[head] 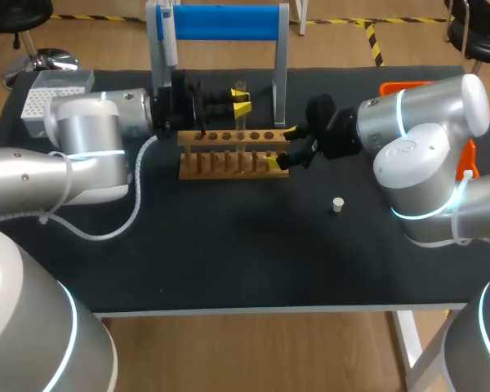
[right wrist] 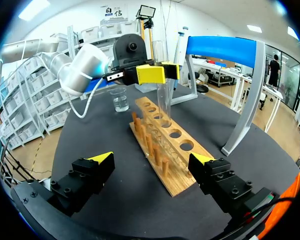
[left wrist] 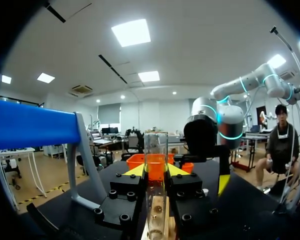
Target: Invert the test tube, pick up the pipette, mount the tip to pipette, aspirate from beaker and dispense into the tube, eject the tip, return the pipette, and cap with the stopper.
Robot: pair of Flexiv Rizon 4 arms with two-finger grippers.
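Observation:
A clear test tube [left wrist: 156,165] stands upright, mouth up, between the yellow fingertips of my left gripper [left wrist: 156,172], which is shut on it. Its lower end reaches the wooden tube rack [head: 229,155]. From the right wrist view, the left gripper [right wrist: 157,73] holds the test tube [right wrist: 164,97] at a middle hole of the rack. My right gripper [right wrist: 152,161] stands open, its fingers straddling the near end of the rack [right wrist: 162,145] without touching it. A small white stopper [head: 337,204] lies on the mat in front of the right arm. The glass beaker [right wrist: 119,99] stands beyond the rack.
The blue-topped stand [head: 220,23] rises behind the rack, with the pipette [head: 168,33] hanging at its left post. A white tip box [head: 47,96] sits at the back left. An orange tray [head: 404,86] is at the back right.

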